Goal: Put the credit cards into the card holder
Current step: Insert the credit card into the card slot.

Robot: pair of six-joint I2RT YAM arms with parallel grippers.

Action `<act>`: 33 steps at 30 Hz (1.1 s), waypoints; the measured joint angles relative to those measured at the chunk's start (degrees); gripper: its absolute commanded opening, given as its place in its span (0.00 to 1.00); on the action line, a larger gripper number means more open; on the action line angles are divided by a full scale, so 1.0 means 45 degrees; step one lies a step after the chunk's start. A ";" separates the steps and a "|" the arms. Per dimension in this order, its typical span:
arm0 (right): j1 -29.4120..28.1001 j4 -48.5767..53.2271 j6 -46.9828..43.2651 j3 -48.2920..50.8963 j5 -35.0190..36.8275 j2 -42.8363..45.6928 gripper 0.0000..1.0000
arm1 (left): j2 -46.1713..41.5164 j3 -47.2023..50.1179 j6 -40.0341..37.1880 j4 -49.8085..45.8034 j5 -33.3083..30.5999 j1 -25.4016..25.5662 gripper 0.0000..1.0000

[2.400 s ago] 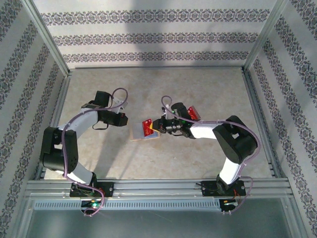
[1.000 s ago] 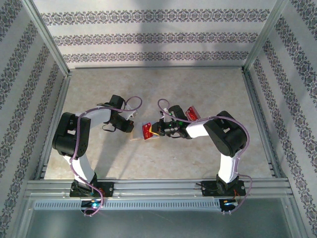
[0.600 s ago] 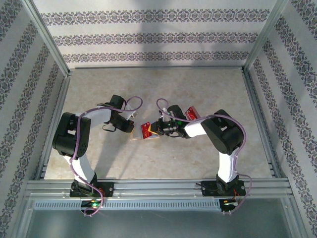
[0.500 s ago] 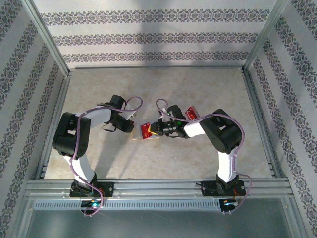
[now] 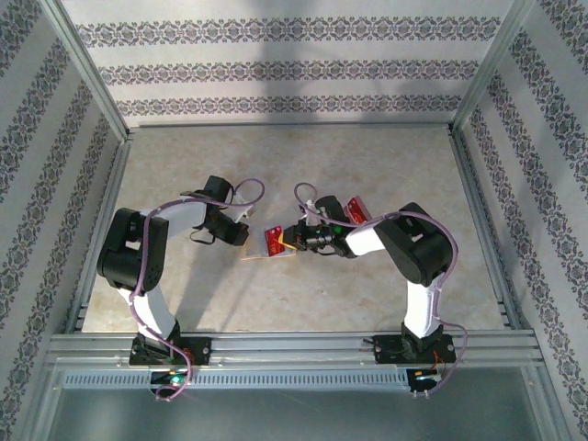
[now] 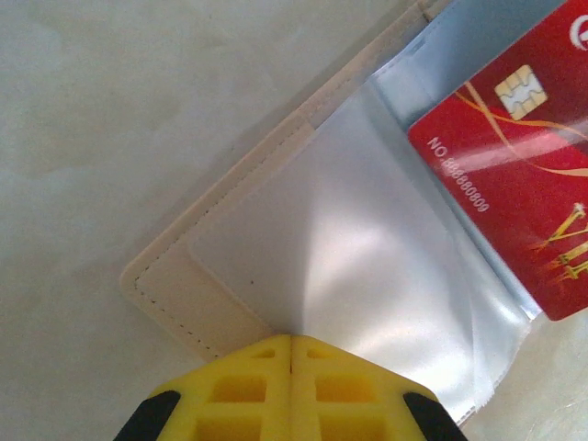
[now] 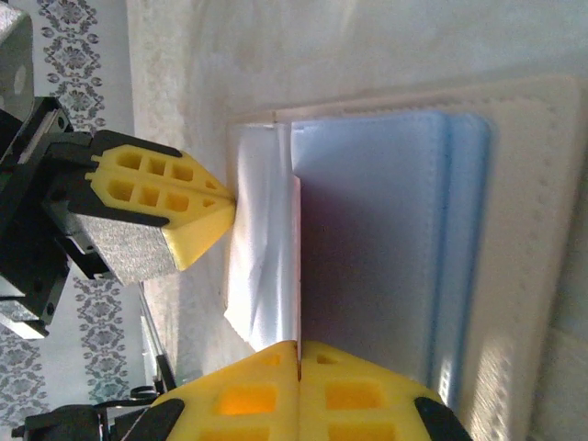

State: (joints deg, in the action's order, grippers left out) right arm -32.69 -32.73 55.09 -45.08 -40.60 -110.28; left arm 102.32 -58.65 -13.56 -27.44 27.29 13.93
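The tan card holder [image 5: 262,256] lies open mid-table between both arms, and its stitched edge [image 6: 184,294] and grey-blue pockets [image 7: 386,230] show up close. My left gripper [image 5: 243,236] is shut, its yellow fingertips [image 6: 291,342] at the holder's clear plastic flap [image 6: 367,266]. A red credit card [image 5: 273,242] with a gold chip [image 6: 514,175] lies over the pockets. My right gripper [image 5: 292,241] is shut on that card, seen edge-on [image 7: 299,266] running out from between its tips [image 7: 299,347].
Another red card [image 5: 358,209] lies on the table just behind the right arm's wrist. The left gripper's yellow fingers [image 7: 165,197] sit close to the flap in the right wrist view. Patterned walls and metal rails [image 5: 478,239] enclose the table.
Since the oldest frame my left arm has come down to the holder's flap. Over the last second the left gripper and holder have barely moved, while the right gripper and card have shifted a little.
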 measured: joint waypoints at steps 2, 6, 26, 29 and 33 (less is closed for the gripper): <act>0.0053 -0.0010 0.0000 0.0112 -0.0005 0.0073 0.00 | 0.0000 0.0000 0.0000 0.0000 -0.0015 0.0000 0.00; 0.0039 -0.0112 0.0015 0.0136 -0.0015 0.0068 0.00 | 0.0000 0.0000 0.0000 0.0000 -0.0058 0.0049 0.00; -0.0282 -0.0894 0.0355 -0.0039 -0.0437 -0.0316 0.00 | 0.0000 -0.0024 -0.0005 -0.0010 -0.0121 0.0058 0.00; -0.0296 -0.0981 0.0384 -0.0039 -0.0515 -0.0330 0.00 | 0.0000 -0.0024 -0.0005 -0.0010 -0.0121 0.0058 0.00; -0.0291 -0.1141 0.0437 -0.0078 -0.0529 -0.0515 0.00 | 0.0000 -0.0024 -0.0005 -0.0010 -0.0126 0.0058 0.00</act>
State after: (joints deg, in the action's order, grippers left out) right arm -34.00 -37.87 57.06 -45.43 -42.98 -112.60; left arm 102.32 -58.76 -13.58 -27.49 26.72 14.20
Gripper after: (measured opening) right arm 0.051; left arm 0.050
